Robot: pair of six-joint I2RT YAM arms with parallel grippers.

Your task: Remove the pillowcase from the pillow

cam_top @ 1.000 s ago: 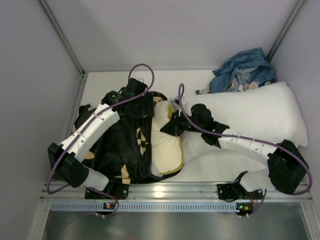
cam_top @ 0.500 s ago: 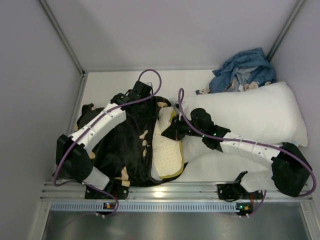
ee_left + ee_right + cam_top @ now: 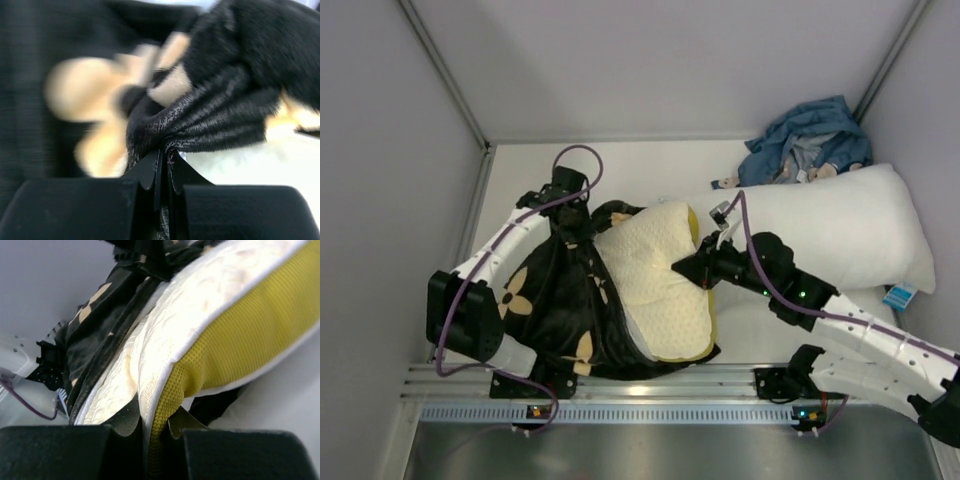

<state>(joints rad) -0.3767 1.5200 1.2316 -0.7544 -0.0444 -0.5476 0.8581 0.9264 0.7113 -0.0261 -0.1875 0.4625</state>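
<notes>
The cream-yellow quilted pillow (image 3: 655,280) lies at the middle of the table, with much of it out of the black flower-printed pillowcase (image 3: 545,300), which covers its left side. My left gripper (image 3: 570,215) is at the pillowcase's far edge. In the left wrist view this gripper (image 3: 164,155) is shut on a bunched fold of the black pillowcase (image 3: 220,115). My right gripper (image 3: 685,268) is at the pillow's right edge. Its wrist view shows the right gripper (image 3: 154,420) shut on the olive-yellow trim of the pillow (image 3: 210,300), with the pillowcase (image 3: 100,330) behind.
A large plain white pillow (image 3: 840,225) lies at the right, under my right arm. A blue cloth bundle (image 3: 810,140) sits in the back right corner. Grey walls close in the left, back and right. A metal rail (image 3: 650,385) runs along the near edge.
My left gripper has shut on the pillowcase. My right gripper has pulled the pillow to the right, so more cream pillow shows.
</notes>
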